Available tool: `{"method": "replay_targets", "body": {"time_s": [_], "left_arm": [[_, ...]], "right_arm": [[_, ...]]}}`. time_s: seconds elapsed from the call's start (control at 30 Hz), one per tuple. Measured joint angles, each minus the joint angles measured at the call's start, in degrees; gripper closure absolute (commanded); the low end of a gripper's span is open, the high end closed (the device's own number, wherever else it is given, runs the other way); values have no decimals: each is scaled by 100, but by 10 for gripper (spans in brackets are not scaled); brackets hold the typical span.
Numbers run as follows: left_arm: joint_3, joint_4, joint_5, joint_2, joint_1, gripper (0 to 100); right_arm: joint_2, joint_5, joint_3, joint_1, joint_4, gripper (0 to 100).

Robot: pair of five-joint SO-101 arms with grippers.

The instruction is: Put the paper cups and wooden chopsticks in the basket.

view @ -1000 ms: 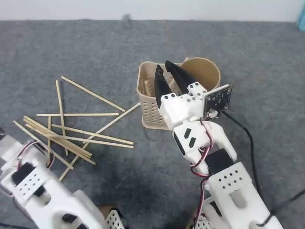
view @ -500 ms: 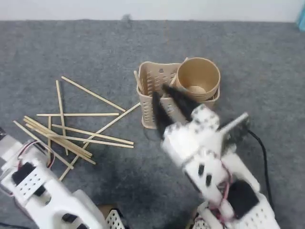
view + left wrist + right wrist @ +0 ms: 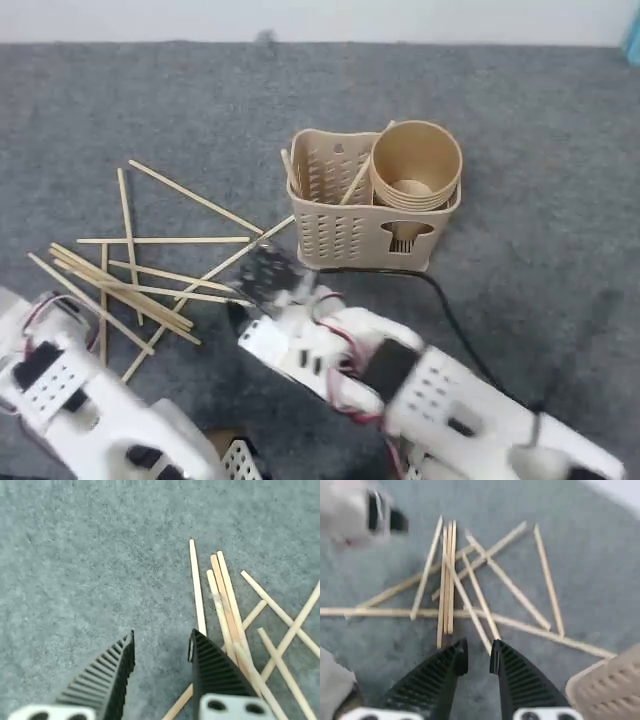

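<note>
On the gray counter (image 3: 560, 150) stands a tan basket (image 3: 368, 232) with small holes in its sides. A stack of paper cups (image 3: 415, 165) sits inside the basket, at its right end. Two leaning chopsticks (image 3: 354, 182) rest inside the other end, with their tips sticking up over the rim. To the left of the basket, a pile of wooden chopsticks (image 3: 150, 272) lies flat on the counter. Some lie side by side and some cross over each other. One long stick from the pile points toward the basket and ends just beside its left corner. The right gripper (image 3: 258, 288) is low over the counter, between the basket and the pile, near the closest sticks. In the right wrist view, the right gripper (image 3: 477, 654) has its two black jaws a little apart, with nothing between them. It points at the wooden chopsticks (image 3: 447, 580), and a corner of the basket (image 3: 615, 680) shows off to one side. The left arm (image 3: 60, 385) sits at the near left corner of the counter, beside the pile. In the left wrist view, the left gripper (image 3: 161, 637) has its jaws wide apart and holds nothing. Bare counter shows between the jaws, and the ends of the wooden chopsticks (image 3: 220, 595) lie just beside one jaw. A black cable (image 3: 450, 310) runs across the counter in front of the basket.
</note>
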Motion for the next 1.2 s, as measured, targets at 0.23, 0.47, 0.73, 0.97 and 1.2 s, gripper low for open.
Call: {"method": "replay_targets", "body": {"time_s": [0.23, 0.47, 0.73, 0.97, 1.2], "left_arm": [[-1512, 554, 9, 1705, 44, 834], [-3719, 1090, 18, 4167, 53, 834], [-6382, 1881, 132, 6593, 343, 834], [-8211, 2374, 158, 8141, 633, 834], [-9389, 2831, 475, 9073, 642, 900]], "right_arm": [[1037, 0, 0, 0, -554, 902], [1591, 35, 0, 0, -923, 902], [1741, 35, 0, 0, -1002, 902], [1741, 35, 0, 0, -1002, 902], [1741, 44, 0, 0, -1002, 902]]}}
